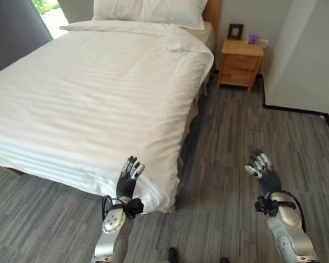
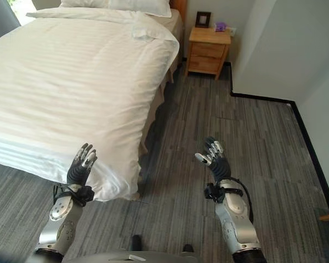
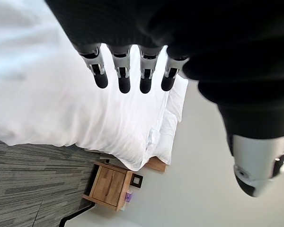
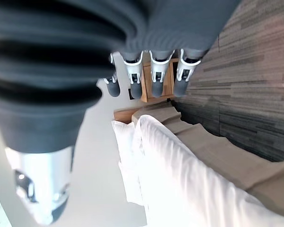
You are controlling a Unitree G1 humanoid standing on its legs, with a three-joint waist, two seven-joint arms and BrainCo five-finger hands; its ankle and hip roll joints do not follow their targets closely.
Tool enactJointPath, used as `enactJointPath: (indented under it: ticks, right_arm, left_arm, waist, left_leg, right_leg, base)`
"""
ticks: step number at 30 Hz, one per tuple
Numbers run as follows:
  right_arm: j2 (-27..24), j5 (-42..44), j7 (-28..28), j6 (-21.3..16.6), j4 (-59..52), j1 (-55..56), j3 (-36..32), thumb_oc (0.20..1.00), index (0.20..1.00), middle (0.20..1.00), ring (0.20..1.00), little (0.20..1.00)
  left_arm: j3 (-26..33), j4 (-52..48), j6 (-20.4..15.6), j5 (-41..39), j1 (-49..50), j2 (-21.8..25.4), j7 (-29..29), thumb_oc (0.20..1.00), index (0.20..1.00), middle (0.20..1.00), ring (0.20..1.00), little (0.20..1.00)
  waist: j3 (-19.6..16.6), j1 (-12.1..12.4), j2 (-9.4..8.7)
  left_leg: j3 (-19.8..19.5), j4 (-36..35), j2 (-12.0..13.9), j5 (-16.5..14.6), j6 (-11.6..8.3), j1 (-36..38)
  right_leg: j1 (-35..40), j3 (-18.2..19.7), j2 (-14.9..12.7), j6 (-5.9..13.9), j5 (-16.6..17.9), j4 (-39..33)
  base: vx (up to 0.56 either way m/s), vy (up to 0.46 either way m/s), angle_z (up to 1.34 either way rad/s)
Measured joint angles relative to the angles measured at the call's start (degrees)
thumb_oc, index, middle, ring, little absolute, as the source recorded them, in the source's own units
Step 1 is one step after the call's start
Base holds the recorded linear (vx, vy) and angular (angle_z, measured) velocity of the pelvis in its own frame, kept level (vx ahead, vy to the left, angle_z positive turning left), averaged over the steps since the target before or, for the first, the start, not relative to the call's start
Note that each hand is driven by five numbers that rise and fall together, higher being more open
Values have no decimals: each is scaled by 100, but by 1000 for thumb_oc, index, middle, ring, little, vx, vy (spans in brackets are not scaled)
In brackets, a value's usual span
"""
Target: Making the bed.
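while the white blanket (image 1: 93, 93) lies spread flat over the bed (image 1: 210, 13) on the left, the left hand (image 1: 129, 178) is at its near corner and the right hand (image 1: 260, 169) over the grey floor (image 1: 247, 148), both with straight fingers, holding nothing.

head eyes — look down at bed (image 1: 93, 93) | wrists — close, share nightstand (image 3: 108, 185)
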Motion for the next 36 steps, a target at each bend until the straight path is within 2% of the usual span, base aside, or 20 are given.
enactJointPath:
  ticks: [7,9,13,15,16,17,18,19,21,22,23,24,27,28,29,30,32,33,35,36]
  right_arm:
    - [-7,-6,0,-1,-1,26,-39,1000,1000,1000,1000,1000]
    - [-16,-43,0,-1,-5,-62,-33,1000,1000,1000,1000,1000]
    - [44,-215,-58,-2,-15,-557,37,1000,1000,1000,1000,1000]
    - [132,-215,-114,-5,-90,-495,28,1000,1000,1000,1000,1000]
    - [186,-216,-115,-4,-83,-475,9,1000,1000,1000,1000,1000]
    - [326,-223,-114,-4,-127,-441,-20,1000,1000,1000,1000,1000]
    - [310,-233,-108,-31,-251,-453,-28,1000,1000,1000,1000,1000]
    - [144,-327,-134,-4,-208,-486,-1,1000,1000,1000,1000,1000]
    - [68,-387,-189,13,-255,-254,-20,1000,1000,1000,1000,1000]
    - [66,-393,-202,9,-271,-236,-14,1000,1000,1000,1000,1000]
    - [-1,-407,-211,6,-243,-354,56,1000,1000,1000,1000,1000]
    - [-49,-414,-220,4,-222,-473,91,1000,1000,1000,1000,1000]
    - [-70,-384,-224,-90,-88,-1093,167,1000,1000,1000,1000,1000]
    - [-99,-373,-230,-126,-84,-1116,127,1000,1000,1000,1000,1000]
    - [-108,-373,-252,-138,-78,-1084,85,1000,1000,1000,1000,1000]
    - [-97,-377,-301,-129,-60,-1062,103,1000,1000,1000,1000,1000]
    - [-96,-383,-393,-127,-37,-1006,46,1000,1000,1000,1000,1000]
    - [-75,-378,-460,-122,-13,-1016,-51,1000,1000,1000,1000,1000]
    - [-64,-378,-458,-120,3,-1054,-41,1000,1000,1000,1000,1000]
    - [-70,-384,-457,-138,-69,-914,23,1000,1000,1000,1000,1000]
  left_arm:
    - [136,-14,0,17,-21,-3,3,1000,1000,1000,1000,1000]
    - [161,-13,-8,18,-90,-2,22,1000,1000,1000,1000,1000]
    - [374,278,-13,49,-346,76,155,1000,1000,1000,1000,1000]
    - [411,288,-9,42,-343,135,231,1000,1000,1000,1000,1000]
    - [402,216,-12,39,-341,191,235,1000,1000,1000,1000,1000]
    - [477,173,-46,40,-365,342,241,1000,1000,1000,1000,1000]
    - [595,221,-74,40,-378,380,259,1000,1000,1000,1000,1000]
    - [784,490,-16,36,-422,161,374,1000,1000,1000,1000,1000]
    - [771,419,-38,30,-379,69,452,1000,1000,1000,1000,1000]
    - [732,349,-85,30,-408,138,452,1000,1000,1000,1000,1000]
    - [747,346,-119,-7,-588,208,494,1000,1000,1000,1000,1000]
    - [712,345,-151,-12,-663,202,522,1000,1000,1000,1000,1000]
    - [665,367,-224,-65,-841,139,581,1000,1000,1000,1000,1000]
    - [651,368,-217,-67,-866,109,580,1000,1000,1000,1000,1000]
    - [601,332,-222,-67,-936,111,573,1000,1000,1000,1000,1000]
    - [557,291,-228,-69,-932,122,582,1000,1000,1000,1000,1000]
    - [545,405,-214,-69,-929,35,586,1000,1000,1000,1000,1000]
    - [531,474,-191,-82,-888,-78,627,1000,1000,1000,1000,1000]
    - [524,451,-182,-215,-794,-76,667,1000,1000,1000,1000,1000]
    - [499,462,-183,-238,-725,16,662,1000,1000,1000,1000,1000]
  waist:
    - [58,-10,26]
    - [213,18,81]
    - [744,34,61]
    - [783,-25,40]
    - [749,-65,-95]
    - [720,-168,-528]
    - [724,-244,-657]
    - [815,-278,-266]
    - [645,-365,32]
    - [612,-398,-7]
    - [534,-455,-115]
    - [521,-447,-109]
    - [500,-405,-146]
    - [505,-371,-143]
    - [494,-265,-192]
    - [567,-104,-325]
    - [623,-87,-395]
    - [699,21,-411]
    - [709,136,-327]
    - [648,173,-325]
  left_leg:
    - [171,-5,81,-58,-40,48]
    - [220,7,82,-98,25,40]
    - [307,176,-17,-324,115,3]
    - [370,43,-13,-396,19,-29]
    - [348,-33,-60,-531,-113,14]
    - [268,905,-533,-659,143,-235]
    - [318,2163,-640,-1347,416,-437]
    - [121,2292,-391,-2221,187,-241]
    - [-17,2025,-141,-2021,148,-211]
    - [-42,1772,-120,-1833,112,-125]
    - [-154,1323,-34,-1695,-58,151]
    - [-195,1314,37,-1642,-143,243]
    - [-324,3363,355,-1468,-258,-556]
    - [-349,4128,389,-1277,-247,-952]
    - [-399,5006,474,-761,-143,-1470]
    - [-605,5640,407,-550,-199,-1865]
    - [-696,5511,49,-742,-180,-2169]
    - [-597,4827,-161,-754,-182,-2343]
    - [-465,4239,-213,-674,-137,-2489]
    - [-485,3416,-326,-649,-103,-2520]
  right_leg:
    - [-84,163,70,-15,11,80]
    - [-496,258,82,58,-102,778]
    - [-2178,190,-205,445,-420,3418]
    - [-2423,-159,-234,335,-659,2905]
    - [-2413,-289,-252,269,-698,2416]
    - [-2431,-205,-605,410,-939,1948]
    - [-2393,54,-694,598,-798,1740]
    - [-2353,346,-301,488,-322,2051]
    - [-2363,307,11,343,-230,2032]
    - [-2315,270,98,247,-141,1888]
    - [-2031,177,288,-12,-163,1804]
    - [-1878,88,340,-266,-235,1690]
    - [-1558,-85,665,-655,-486,1628]
    - [-1462,-158,707,-813,-589,1622]
    - [-1423,-190,807,-963,-687,1643]
    - [-1191,-139,827,-990,-686,1532]
    - [-829,-133,827,-1145,-843,1269]
    - [-562,-108,822,-1138,-869,1098]
    - [-411,-128,929,-1075,-825,1058]
    - [-110,-120,1011,-964,-959,795]
  base:
    - [-22,66,-15]
    - [-57,98,-34]
    - [197,16,-62]
    - [386,-109,-13]
    - [394,-111,28]
    - [361,-123,31]
    - [335,-147,8]
    - [193,-100,-4]
    - [236,-145,15]
    - [441,-302,42]
    - [348,-285,36]
    - [239,-228,25]
    - [267,-393,-5]
    - [204,-318,-1]
    - [270,-167,-4]
    - [302,-121,-1]
    - [314,-98,15]
    - [352,-28,-5]
    - [321,1,-33]
    - [427,39,-24]
